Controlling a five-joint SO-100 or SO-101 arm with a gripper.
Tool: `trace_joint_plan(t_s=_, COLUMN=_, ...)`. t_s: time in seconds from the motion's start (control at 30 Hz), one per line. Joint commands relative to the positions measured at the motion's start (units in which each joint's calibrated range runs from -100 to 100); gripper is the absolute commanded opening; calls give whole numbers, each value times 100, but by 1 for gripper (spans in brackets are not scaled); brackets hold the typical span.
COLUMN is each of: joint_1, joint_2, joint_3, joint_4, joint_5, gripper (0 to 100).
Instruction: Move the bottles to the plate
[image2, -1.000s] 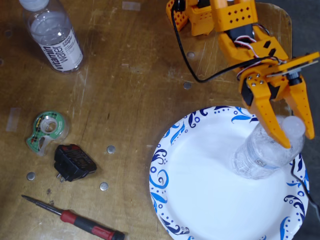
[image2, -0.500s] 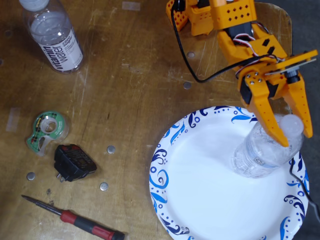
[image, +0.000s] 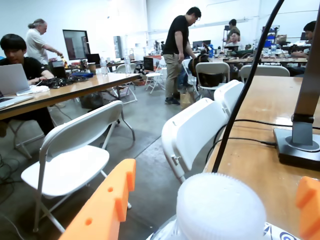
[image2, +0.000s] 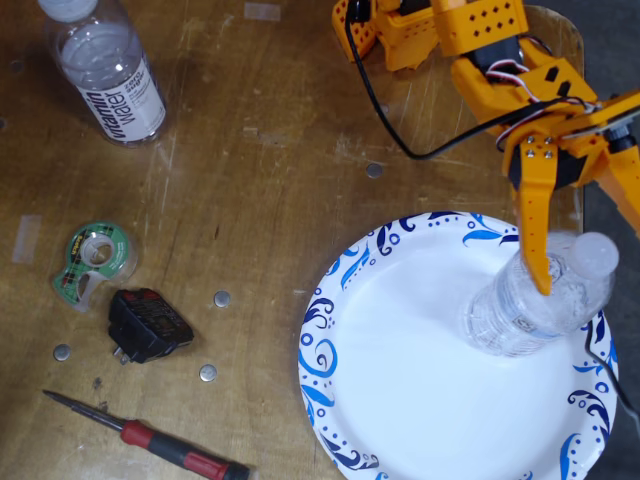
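While the orange gripper (image2: 570, 275) was part open at the pale-labelled bottle (image2: 535, 305), that bottle stood on the plate (image2: 400, 400), toward three o'clock near the rim. Seen in the wrist view, its white cap (image: 220, 210) sat between the orange fingers (image: 107, 207). At eleven o'clock on the table (image2: 270, 180), well apart from the plate, lay the vitamin water bottle (image2: 110, 75). Probable hazards: the light plate could tip under a load set so near its edge, and the tall bottle could topple if a finger dragged it.
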Motion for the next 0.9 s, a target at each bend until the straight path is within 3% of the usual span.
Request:
trace_joint_plan(t_s=0.0, joint_1=-10, joint_2=-404, joint_3=-324, joint_4=15, joint_5=53, gripper=34)
trace_joint_plan(t_s=0.13, joint_1=65, joint_2=-1314, joint_3=-396, joint_4=1050, joint_5=58, gripper=34)
trace_joint_plan(t_s=0.37, joint_1=151, joint_2=-3380, joint_3=-1928, joint_4=5167, joint_5=53, gripper=33)
trace_joint_plan(t_s=0.53, joint_1=1585, joint_2=-4628, joint_3=-2360, joint_4=7299, joint_5=21, gripper=34)
trace_joint_plan(t_s=0.7, joint_1=3709, joint_2=-5218, joint_3=-2144, joint_4=7995, joint_5=53, gripper=33)
trace_joint_plan(t_s=0.87, joint_1=4787, joint_2=-5302, joint_3=-2009, joint_4=8361, joint_5=32, gripper=33)
